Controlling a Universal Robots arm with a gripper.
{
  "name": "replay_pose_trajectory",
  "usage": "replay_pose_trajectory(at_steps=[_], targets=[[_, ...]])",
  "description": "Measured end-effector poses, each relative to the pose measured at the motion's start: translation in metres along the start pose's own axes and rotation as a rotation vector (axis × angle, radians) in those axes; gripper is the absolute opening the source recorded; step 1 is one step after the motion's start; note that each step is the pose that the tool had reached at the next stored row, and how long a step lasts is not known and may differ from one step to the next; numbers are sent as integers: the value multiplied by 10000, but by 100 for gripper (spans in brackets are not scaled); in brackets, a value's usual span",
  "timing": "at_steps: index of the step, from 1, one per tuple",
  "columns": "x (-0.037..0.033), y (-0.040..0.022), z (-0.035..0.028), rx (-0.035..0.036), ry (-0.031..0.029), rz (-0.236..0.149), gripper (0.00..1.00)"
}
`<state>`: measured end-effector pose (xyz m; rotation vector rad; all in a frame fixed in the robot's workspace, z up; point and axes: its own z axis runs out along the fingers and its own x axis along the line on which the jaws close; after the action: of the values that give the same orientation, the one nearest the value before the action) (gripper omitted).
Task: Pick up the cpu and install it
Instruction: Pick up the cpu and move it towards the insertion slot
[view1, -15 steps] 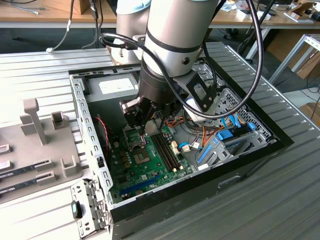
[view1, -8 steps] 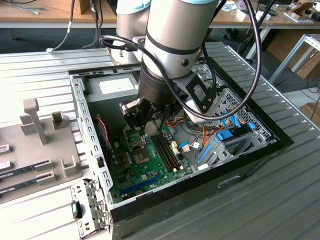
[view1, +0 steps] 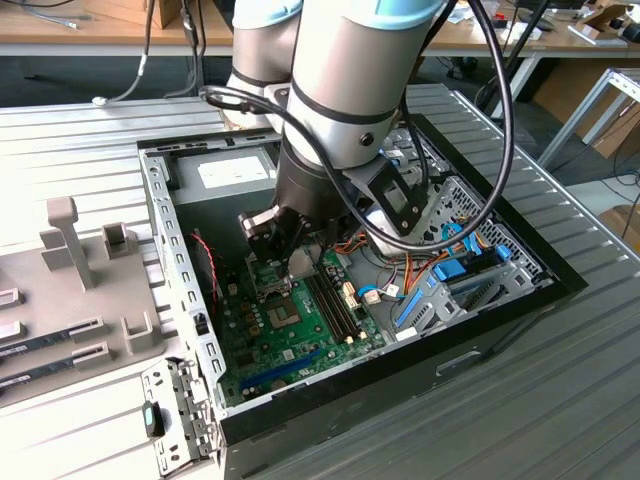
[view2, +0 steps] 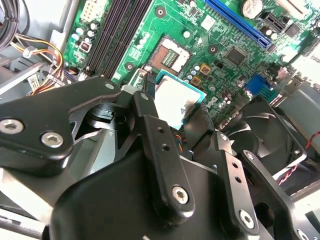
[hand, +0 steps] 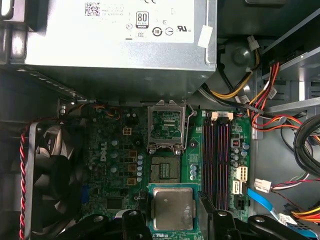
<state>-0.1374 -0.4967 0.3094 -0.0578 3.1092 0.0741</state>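
The small flat square cpu with a silver-grey metal top and thin green rim (hand: 172, 207) sits between the black fingers of the gripper (hand: 172, 217), which is clenched on two opposite edges of the chip. In both wrist views it looks flat, and it seems to be raised above the green motherboard (hand: 107, 150) rather than resting on it. In the second wrist view, the cpu (view2: 177, 100) fills the gap between the fingers (view2: 150, 130).

The open square socket with brownish contacts (hand: 164, 172) lies just beside the chip, on the side towards the silver metal power supply box (hand: 115, 45). Its hinged metal frame (hand: 167, 124) is swung back beyond it. The chip's edges run roughly parallel to the socket's, so it appears to hang just short of its seat.

The black round fan (hand: 50, 175) flanks one side and the dark memory slots (hand: 219, 155) the other.

At the centre of the exterior view, the grey arm (view1: 340, 90) reaches down into the open black computer case (view1: 185, 300).
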Motion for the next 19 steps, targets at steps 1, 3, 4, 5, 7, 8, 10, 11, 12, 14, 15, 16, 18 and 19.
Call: replay_pose_trajectory(at_steps=[1, 3, 4, 5, 7, 8, 10, 11, 12, 14, 15, 16, 18, 19], targets=[[0, -1, 6, 1, 1, 0, 47], [0, -2, 11, 0, 0, 0, 47], [1, -3, 14, 0, 0, 0, 47], [1, -4, 18, 1, 1, 0, 47], [1, -5, 25, 0, 0, 0, 47], [1, -6, 28, 0, 1, 0, 47], [1, -7, 34, 0, 0, 0, 47], [1, -8, 38, 0, 0, 0, 47], [1, -9, 41, 0, 0, 0, 47], [1, -10, 47, 0, 0, 0, 47], [1, -10, 50, 0, 1, 0, 47], [1, -11, 53, 0, 0, 0, 47], [1, -13, 61, 0, 1, 0, 47], [1, -14, 66, 0, 0, 0, 47]])
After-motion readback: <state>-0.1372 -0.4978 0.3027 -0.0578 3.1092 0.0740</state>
